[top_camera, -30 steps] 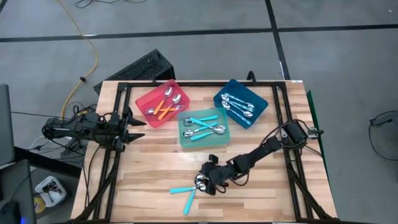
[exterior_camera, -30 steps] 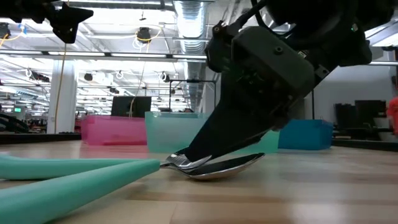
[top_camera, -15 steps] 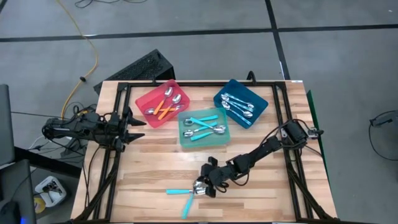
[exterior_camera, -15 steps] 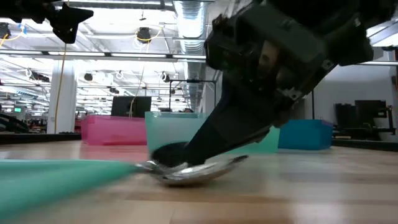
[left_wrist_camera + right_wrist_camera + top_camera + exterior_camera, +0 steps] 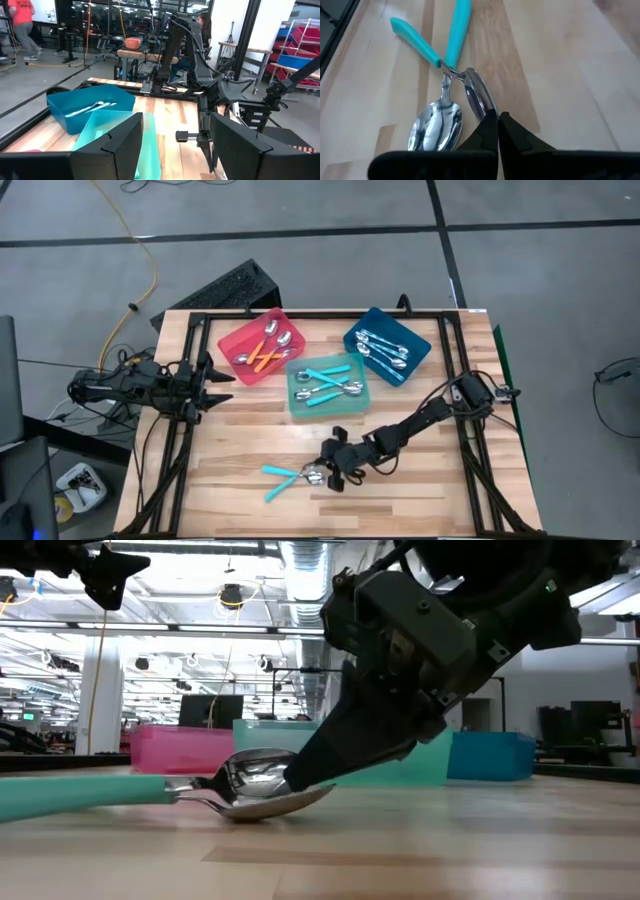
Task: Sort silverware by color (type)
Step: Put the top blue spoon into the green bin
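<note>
Your table (image 5: pixel 240 450) carries three trays along its far half: a red tray (image 5: pixel 236 340) with orange spoons (image 5: pixel 262 358), a teal tray (image 5: pixel 362 402) with teal spoons (image 5: pixel 325 372), and a blue tray (image 5: pixel 425 352) with pale spoons (image 5: pixel 383 348). Those look sorted already, so I judge the task nearly done

The left arm waits off the table's left edge, its left gripper (image 5: pixel 215 376) with jaws about half open, as its wrist view shows. It is well apart from the work

The right arm reaches across to the near middle of the table. The right gripper (image 5: pixel 498 126) has its jaws pressed together at the tips, down at the tabletop, pinching the edge of one spoon's bowl

Two spoons (image 5: pixel 451 65) with teal handles lie just beyond those tips, crossed at the necks, with the shiny bowls (image 5: pixel 436 120) nearest the jaws and the handles fanning away from the gripper, toward the table's left. So each long axis runs roughly along the gripper's reach, not across it. The right arm is far nearer. To sort the pinched one, you would likely need to lift it, then carry it to the teal tray
</note>
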`<state>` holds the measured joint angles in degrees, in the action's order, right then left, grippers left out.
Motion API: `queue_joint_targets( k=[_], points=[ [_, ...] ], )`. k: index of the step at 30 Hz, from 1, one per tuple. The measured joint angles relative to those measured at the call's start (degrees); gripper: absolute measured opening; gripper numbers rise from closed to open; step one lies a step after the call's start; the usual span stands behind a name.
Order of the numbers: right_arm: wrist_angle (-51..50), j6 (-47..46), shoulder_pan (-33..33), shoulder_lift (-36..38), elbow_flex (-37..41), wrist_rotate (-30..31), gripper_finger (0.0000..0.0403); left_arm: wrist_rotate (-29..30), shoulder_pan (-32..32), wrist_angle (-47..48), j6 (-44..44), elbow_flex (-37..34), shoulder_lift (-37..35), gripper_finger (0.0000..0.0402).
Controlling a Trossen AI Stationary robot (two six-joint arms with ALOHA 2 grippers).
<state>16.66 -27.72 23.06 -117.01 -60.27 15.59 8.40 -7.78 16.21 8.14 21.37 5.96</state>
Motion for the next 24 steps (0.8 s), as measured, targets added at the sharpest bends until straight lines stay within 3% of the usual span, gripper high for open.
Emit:
queue_joint_targets(
  k=[7, 16, 20, 24],
  points=[
    [2.93, 1.45, 0.00, 0.13, 0.10, 0.27, 0.0020, 0.00, -0.01, 1.44, 0.12, 0.02, 0.02, 0.0214],
    [1.94, 9.13, -0.38, 6.61, 0.01, 5.56, 0.0020, 0.00, 0.00, 1.52, 0.12, 0.02, 0.03, 0.0214],
    [1.48, 13.32, -0.65, 9.95, 0.00, 11.07, 0.0020, 0.00, -0.01, 1.52, 0.15, 0.02, 0.04, 0.0214],
    [1.94, 17.20, -0.40, 12.79, 0.02, 22.23, 0.0020, 0.00, 0.01, 1.50, 0.57, 0.02, 0.04, 0.0214]
  ],
)
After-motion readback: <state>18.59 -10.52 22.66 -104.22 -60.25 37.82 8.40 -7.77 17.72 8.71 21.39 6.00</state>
